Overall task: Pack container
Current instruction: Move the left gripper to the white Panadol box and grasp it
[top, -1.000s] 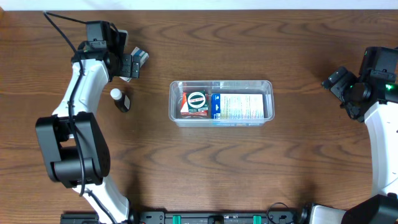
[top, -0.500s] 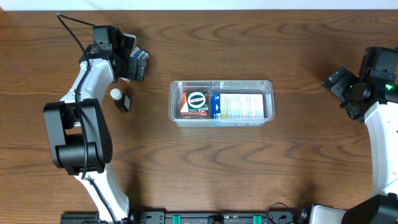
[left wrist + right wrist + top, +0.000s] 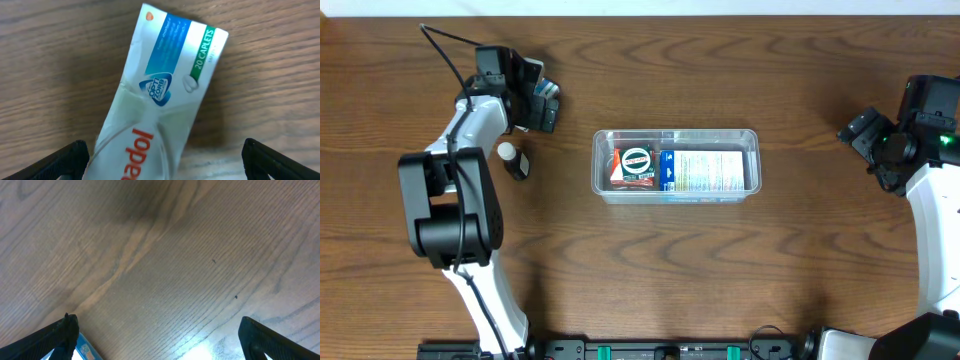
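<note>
The clear container (image 3: 676, 131) stands mid-table. It holds a red and green box (image 3: 634, 166) and a white and blue box (image 3: 708, 170). My left gripper (image 3: 544, 106) is at the back left, open, its fingers (image 3: 167, 165) wide apart on either side of a white, blue and green caplet box (image 3: 167, 75) that lies on the wood. The same box shows partly under the gripper in the overhead view (image 3: 551, 92). My right gripper (image 3: 856, 133) is open and empty at the far right, right of the container, with bare wood between its fingers (image 3: 157, 340).
A small dark bottle with a white cap (image 3: 513, 160) lies on the table left of the container, just in front of my left gripper. A blue edge (image 3: 84, 349) shows at the bottom left of the right wrist view.
My left gripper has moved down, closing in over the caplet box. The right arm and the container have not moved.
</note>
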You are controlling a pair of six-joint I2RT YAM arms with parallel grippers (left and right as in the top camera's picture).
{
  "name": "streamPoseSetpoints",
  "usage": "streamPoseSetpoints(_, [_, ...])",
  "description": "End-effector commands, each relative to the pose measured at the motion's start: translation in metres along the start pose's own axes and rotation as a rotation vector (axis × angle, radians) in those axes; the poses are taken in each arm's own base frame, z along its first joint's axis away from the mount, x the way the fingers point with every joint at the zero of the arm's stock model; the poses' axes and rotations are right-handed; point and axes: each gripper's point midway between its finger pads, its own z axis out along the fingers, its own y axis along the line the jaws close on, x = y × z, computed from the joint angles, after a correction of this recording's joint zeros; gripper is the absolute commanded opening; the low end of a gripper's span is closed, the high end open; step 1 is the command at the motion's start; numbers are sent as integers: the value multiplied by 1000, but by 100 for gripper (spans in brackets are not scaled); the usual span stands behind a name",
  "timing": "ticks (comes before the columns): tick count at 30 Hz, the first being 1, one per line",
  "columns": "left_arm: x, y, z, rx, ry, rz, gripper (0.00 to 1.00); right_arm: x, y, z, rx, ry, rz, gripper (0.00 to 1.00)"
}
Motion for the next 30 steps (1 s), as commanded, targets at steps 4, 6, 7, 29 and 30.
streamPoseSetpoints(4, [-8, 2, -1, -10, -22, 22, 98, -3, -3, -1, 5, -7, 18, 99])
streamPoseSetpoints(6, [-7, 1, 0, -8, -18, 22, 95, -3, -3, -1, 5, -7, 18, 99])
streamPoseSetpoints(7, [-6, 1, 0, -7, -15, 21, 91, -3, -3, -1, 5, -7, 18, 99])
streamPoseSetpoints(29, [-2, -16, 2, 17, 18, 43, 59, -3, -3, -1, 5, -7, 18, 99])
streamPoseSetpoints(30, [-2, -16, 2, 16, 17, 43, 59, -3, -3, -1, 5, -7, 18, 99])
